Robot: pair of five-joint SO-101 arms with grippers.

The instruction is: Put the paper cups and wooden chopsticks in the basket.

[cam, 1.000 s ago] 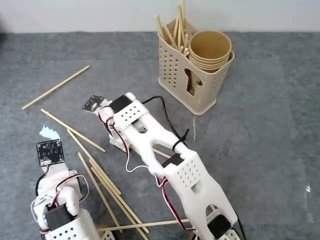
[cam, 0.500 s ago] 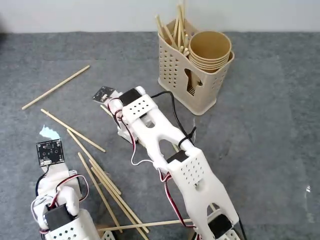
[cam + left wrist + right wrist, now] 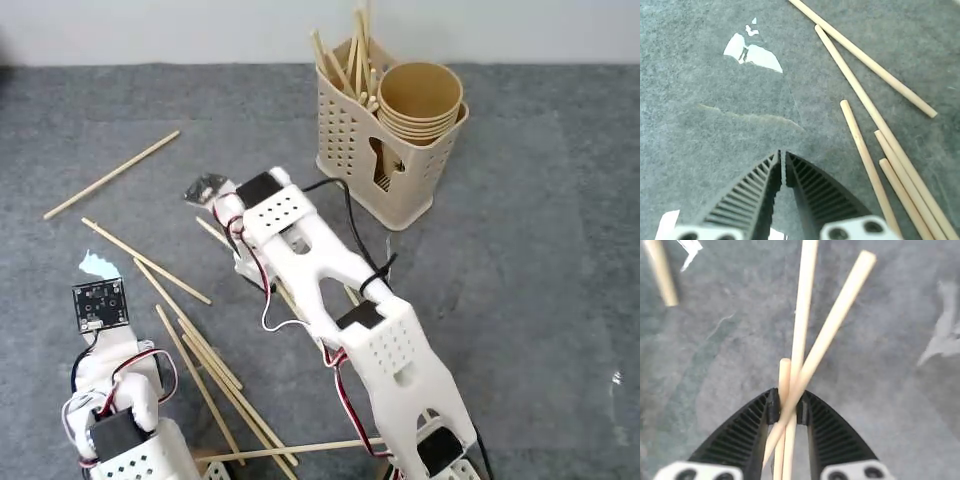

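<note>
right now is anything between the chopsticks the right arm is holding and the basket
Nothing visible does. Between the chopsticks in the right jaws and the basket lies just bare grey mat. The basket's stick side already holds several sticks, so that opening looks crowded.

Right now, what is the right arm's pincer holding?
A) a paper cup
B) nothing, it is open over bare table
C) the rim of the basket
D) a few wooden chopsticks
D: in the right wrist view the right pincer is closed on a small bundle of wooden chopsticks, which fan out from between its jaws above the grey table.
</note>
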